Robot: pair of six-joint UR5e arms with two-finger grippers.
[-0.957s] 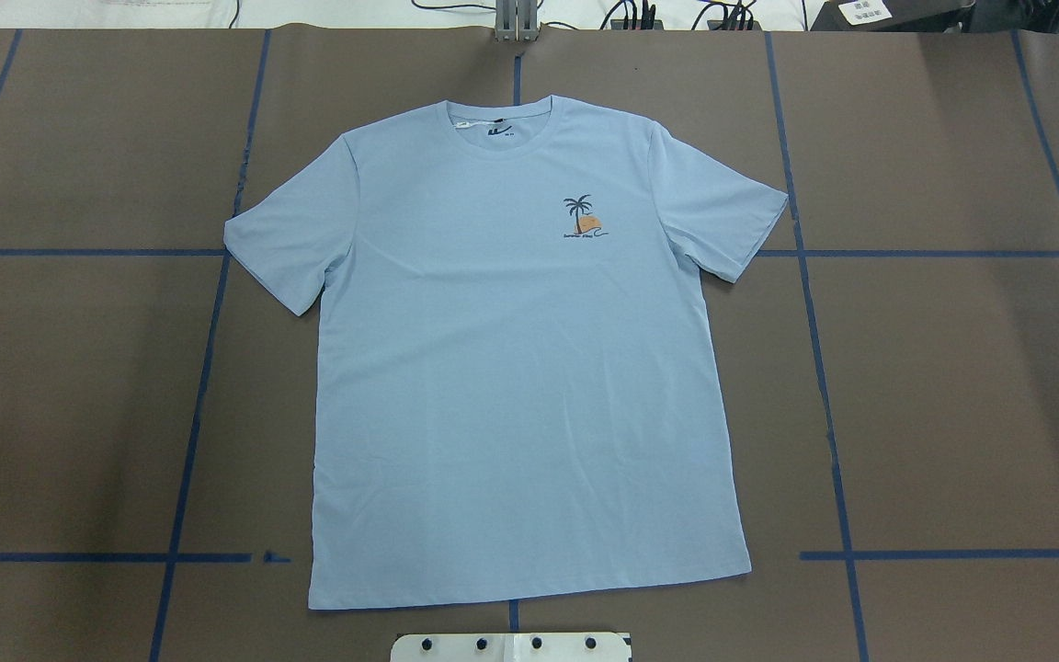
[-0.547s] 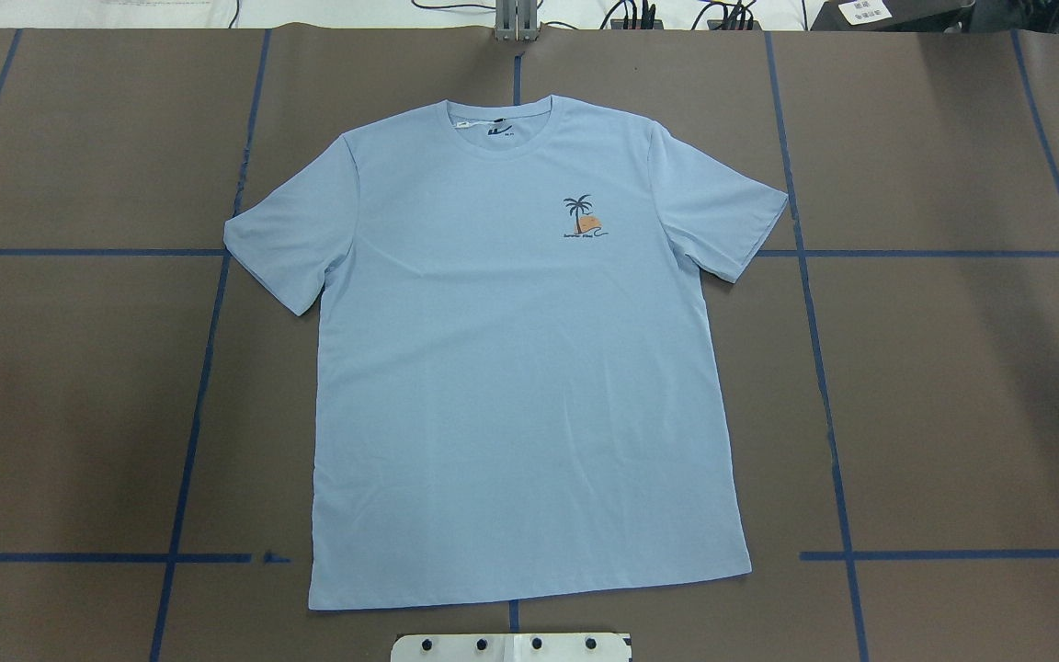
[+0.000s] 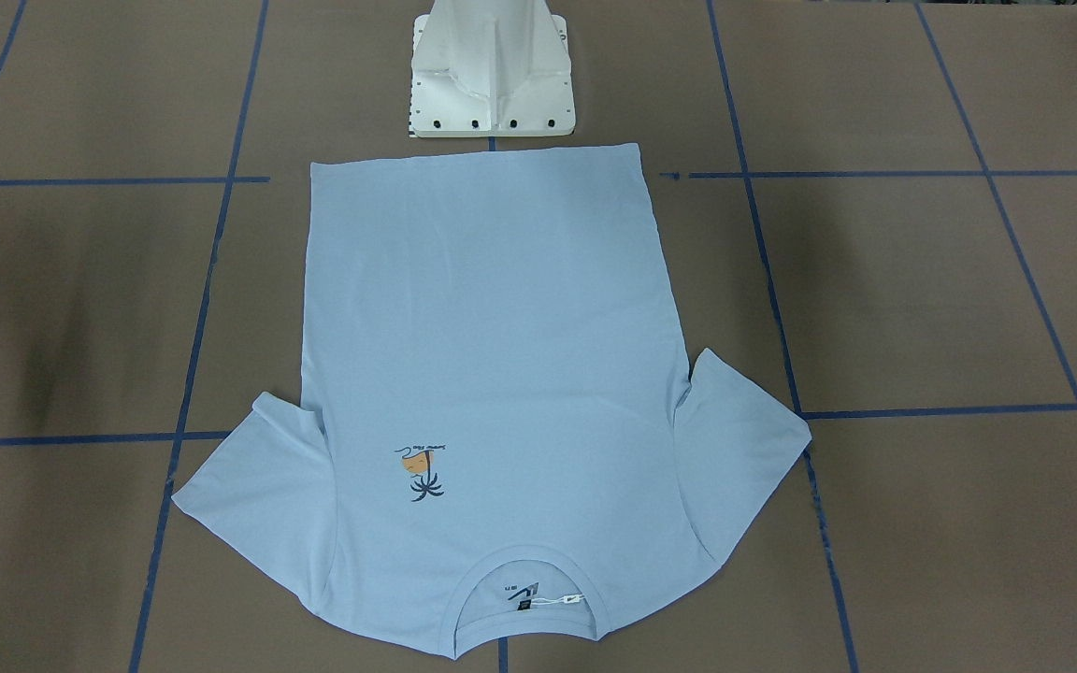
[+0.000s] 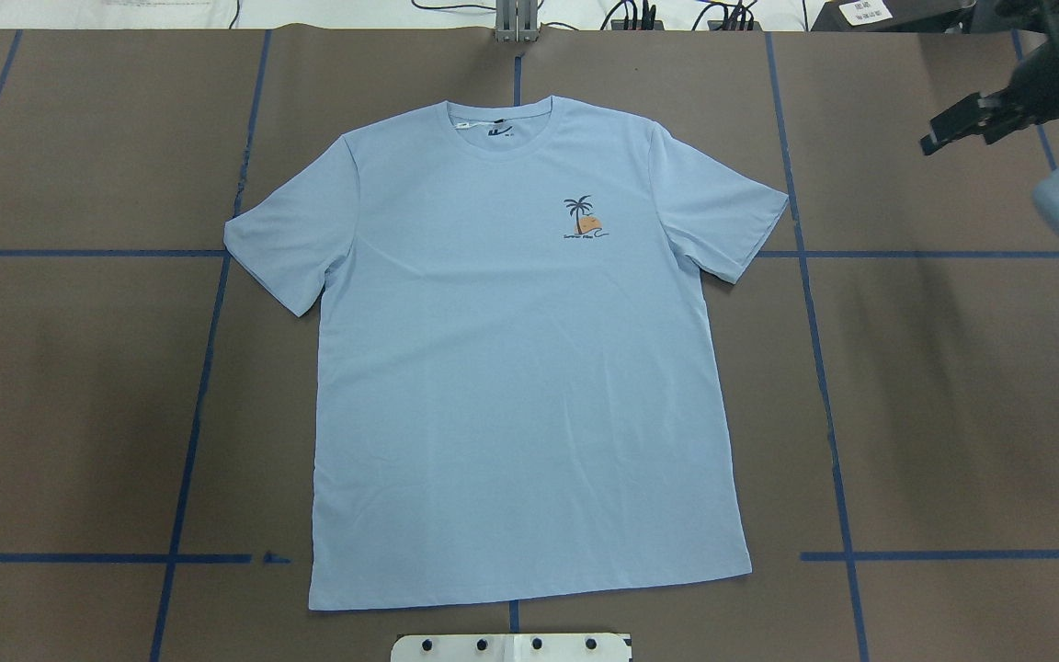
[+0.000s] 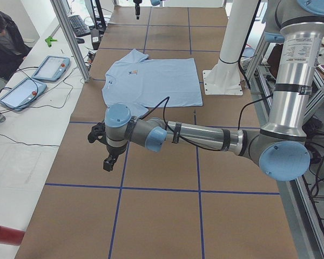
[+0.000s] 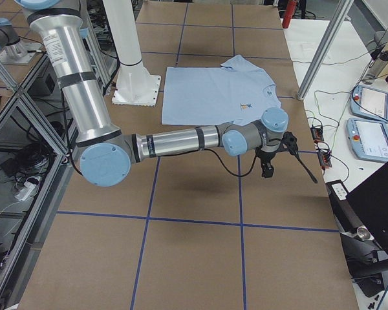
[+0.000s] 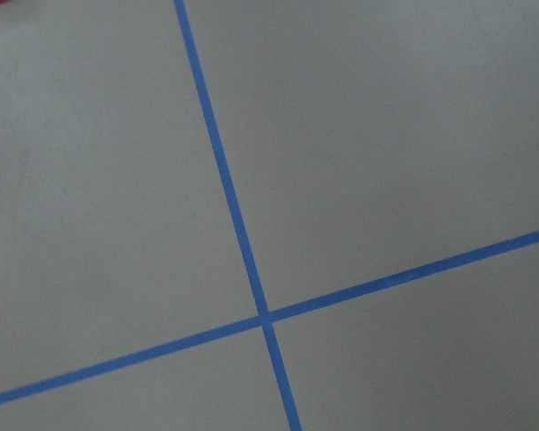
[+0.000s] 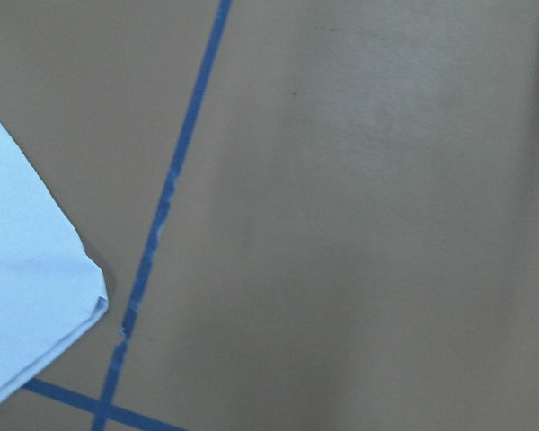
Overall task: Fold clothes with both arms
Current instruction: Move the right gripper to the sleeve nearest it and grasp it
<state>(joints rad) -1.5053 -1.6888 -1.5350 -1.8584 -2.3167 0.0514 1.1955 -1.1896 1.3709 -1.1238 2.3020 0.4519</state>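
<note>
T-shirt (image 4: 520, 368) is lying spread flat for folding while left tool (image 5: 107, 163) and right tool (image 4: 934, 138) are hovering clear, both open and empty.

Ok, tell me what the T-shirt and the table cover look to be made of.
T-shirt: thin, matte knit fabric, probably cotton jersey; it lies limp with soft creases. Table cover: matte brown sheet, likely paper or card; flat, with no shine.

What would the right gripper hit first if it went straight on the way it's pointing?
Likely bare table, not the shirt: the right gripper points down, and its wrist view is mostly table, the shirt only at the edge.
</note>
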